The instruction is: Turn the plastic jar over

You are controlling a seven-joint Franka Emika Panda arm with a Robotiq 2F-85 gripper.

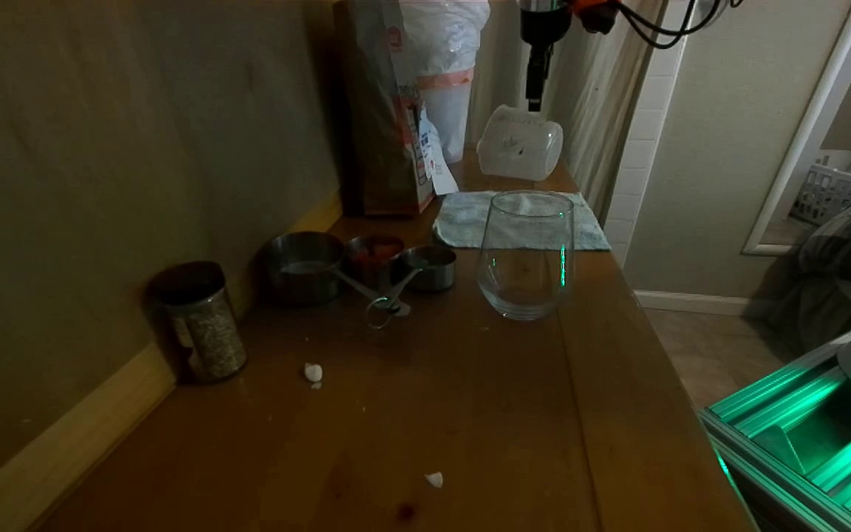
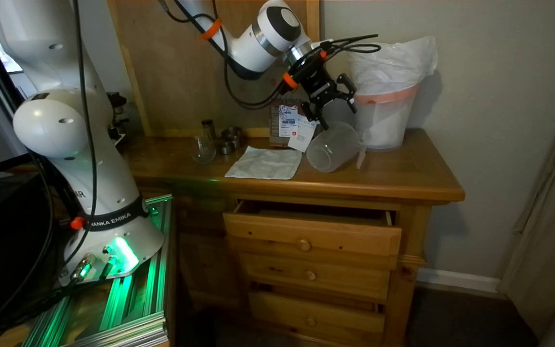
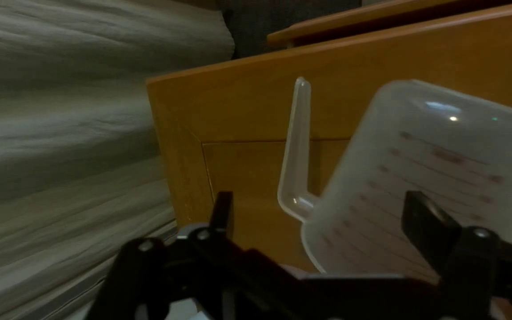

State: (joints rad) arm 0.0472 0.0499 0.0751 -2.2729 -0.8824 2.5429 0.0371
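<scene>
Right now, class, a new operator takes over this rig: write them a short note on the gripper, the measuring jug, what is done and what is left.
Gripper: open, above the plastic measuring jug, holding nothing; whether it touches cannot be told.
Jug: on its side on the wooden drawer unit, beside the cloth, handle toward the unit's end.
Done: at most a partial turn; it stands on neither base nor mouth.
Left: probably grip it and finish the turn; which end goes down is not shown.

3 metal measuring cups (image 1: 372, 272), 1 clear glass (image 1: 525, 284), 1 flat cloth (image 2: 265, 164)
</scene>
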